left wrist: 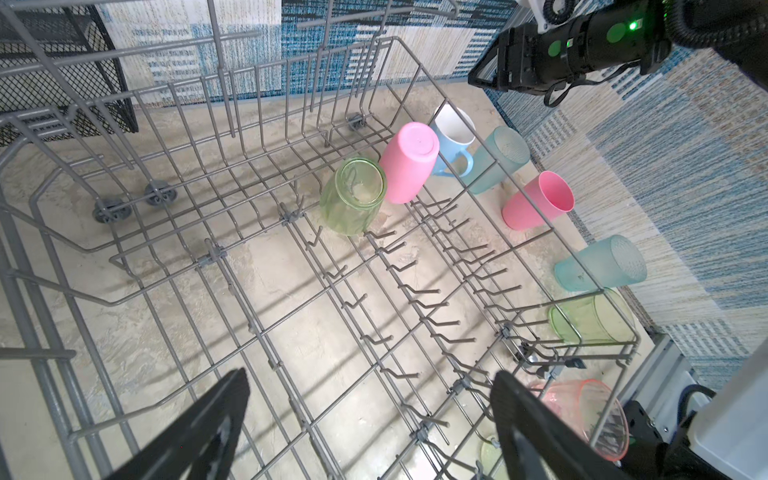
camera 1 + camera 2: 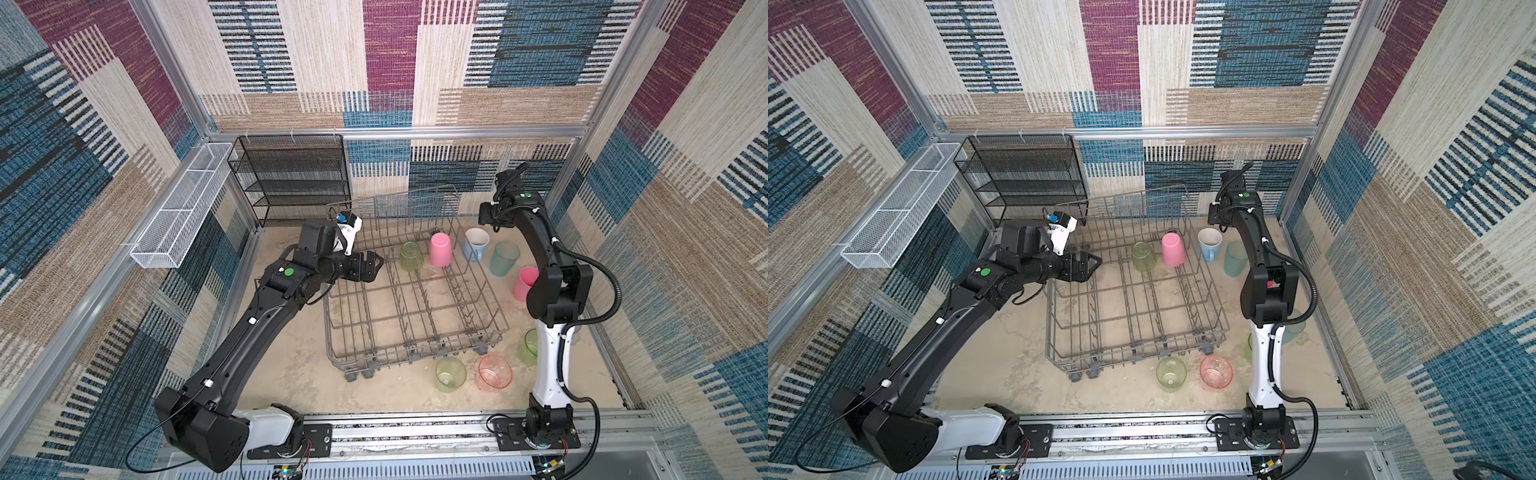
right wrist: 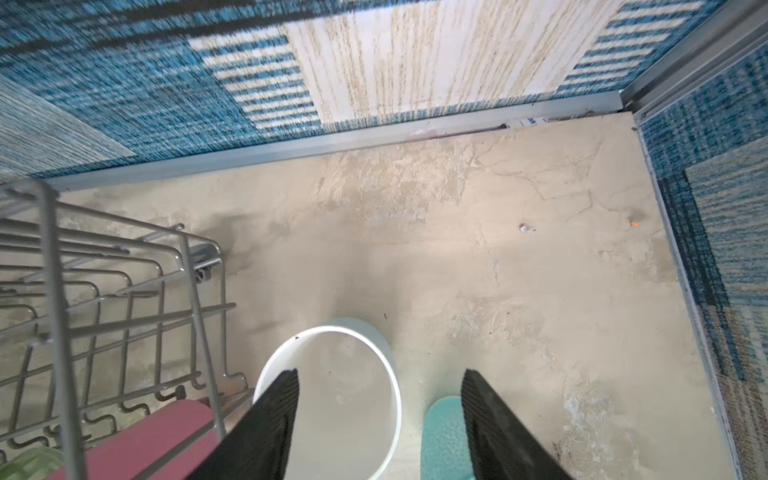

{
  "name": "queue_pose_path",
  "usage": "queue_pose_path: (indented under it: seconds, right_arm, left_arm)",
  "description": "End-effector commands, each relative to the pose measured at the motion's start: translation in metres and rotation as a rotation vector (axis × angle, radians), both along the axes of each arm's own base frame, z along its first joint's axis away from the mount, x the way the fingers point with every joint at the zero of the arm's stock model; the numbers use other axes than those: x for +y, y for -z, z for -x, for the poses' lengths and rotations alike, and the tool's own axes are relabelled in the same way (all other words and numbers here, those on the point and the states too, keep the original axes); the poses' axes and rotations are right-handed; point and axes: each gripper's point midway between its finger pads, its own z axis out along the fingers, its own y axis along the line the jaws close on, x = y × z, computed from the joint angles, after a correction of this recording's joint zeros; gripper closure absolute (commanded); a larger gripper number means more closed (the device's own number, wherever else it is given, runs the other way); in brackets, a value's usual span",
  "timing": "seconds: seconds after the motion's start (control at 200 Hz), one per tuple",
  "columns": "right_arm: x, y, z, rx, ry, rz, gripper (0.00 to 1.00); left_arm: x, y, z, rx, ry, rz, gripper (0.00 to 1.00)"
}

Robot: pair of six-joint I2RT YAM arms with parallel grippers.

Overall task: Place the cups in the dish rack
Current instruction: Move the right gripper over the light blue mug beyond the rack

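The blue mug (image 2: 476,245) stands on the table (image 2: 299,374) just outside the far right corner of the dish rack (image 2: 415,349). My right claw (image 3: 380,372) hangs directly over it. In my right wrist view one finger (image 3: 274,415) lies over the mug's mouth. The other lies past the rim on the right, over the teal cup (image 2: 504,258) just beside the mug, so the mug's right wall sits between them. Those jaws stand partly apart and grip nothing. Whether the finger has dipped inside the mug, I cannot tell.

My left claw (image 2: 375,266) hovers at the rack's left edge, spread wide and empty. It is well apart from the yellow-green cup (image 2: 411,256) and the pink cup (image 2: 440,249), which both sit mouth down among the tines on the rack's far side.

My right arm rises from its base at the near right, folds at the elbow and reaches far, with the wrist turned down. My left arm stretches from the near left diagonally to the rack, and its claw points right.

The mug is light blue outside and white inside, upright, with its handle on the near side. The teal cup is translucent and mouth up. A second pink cup (image 2: 524,282) stands mouth up right of the rack, partly behind my right arm. A second yellow-green cup (image 2: 450,374) and a pink-orange cup (image 2: 494,371) stand on the table just near of the rack.
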Motion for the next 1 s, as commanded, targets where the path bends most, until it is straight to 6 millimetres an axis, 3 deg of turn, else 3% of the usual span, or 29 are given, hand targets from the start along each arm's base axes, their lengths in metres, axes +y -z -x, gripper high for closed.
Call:
queue_pose_path:
  seconds: [0.0,0.451,0.997]
  right_arm:
    - [0.001,0.012,0.0,0.035,-0.026,0.008,0.36]
    - [0.003,0.04,0.007,0.115,-0.123,0.048,0.53]
    - [0.0,0.065,0.001,0.156,-0.131,0.06,0.67]
  left_arm:
    - [0.002,0.01,0.001,-0.007,0.026,-0.052,0.06]
    - [0.0,0.037,-0.002,0.029,0.045,-0.083,0.06]
    - [-0.001,0.044,-0.004,0.041,0.042,-0.082,0.06]
